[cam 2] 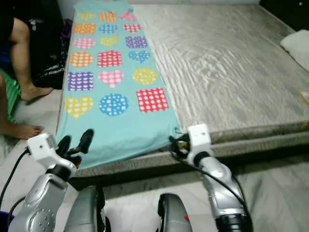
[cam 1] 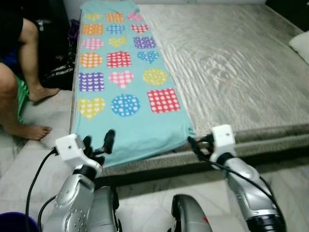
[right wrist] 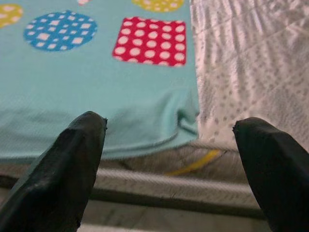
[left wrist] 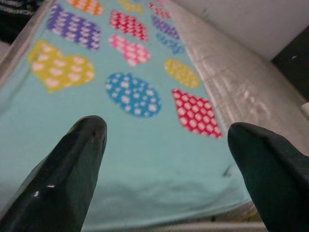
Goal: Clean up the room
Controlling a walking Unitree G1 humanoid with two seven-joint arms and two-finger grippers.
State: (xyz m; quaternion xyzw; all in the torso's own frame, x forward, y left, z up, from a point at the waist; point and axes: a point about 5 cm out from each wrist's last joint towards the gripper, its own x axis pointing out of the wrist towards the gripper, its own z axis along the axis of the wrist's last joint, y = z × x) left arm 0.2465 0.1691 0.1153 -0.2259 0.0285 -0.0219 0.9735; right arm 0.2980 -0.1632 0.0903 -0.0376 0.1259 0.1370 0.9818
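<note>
Teal cloth [cam 1: 126,82] printed with dotted hearts, circles and squares lies flat along the robot's left side of a low mattress [cam 1: 231,63], reaching from the far end to the near edge, where its hem hangs slightly over the front. The mattress is covered by a grey, shiny, wrinkled sheet and sits on a pale tiled floor [cam 1: 289,183]. A white pillow [cam 1: 300,46] rests at the far right edge of the bed.

Left hand [cam 1: 99,143] is raised at the near left corner of the cloth, its two black fingers [left wrist: 72,169] spread wide apart with nothing between them; through its wrist camera the teal fabric and its coloured shapes lie just beyond the fingertips. Right hand [cam 2: 175,143] sits at the near right corner of the cloth, right at the mattress edge, and its fingers [right wrist: 72,164] are also spread wide and hold nothing; the cloth's hem and corner lie ahead of them, over the mattress edge.

To the left of the bed a person sits with bare legs [cam 1: 24,87] and feet on the floor, beside dark bags [cam 1: 58,53].
</note>
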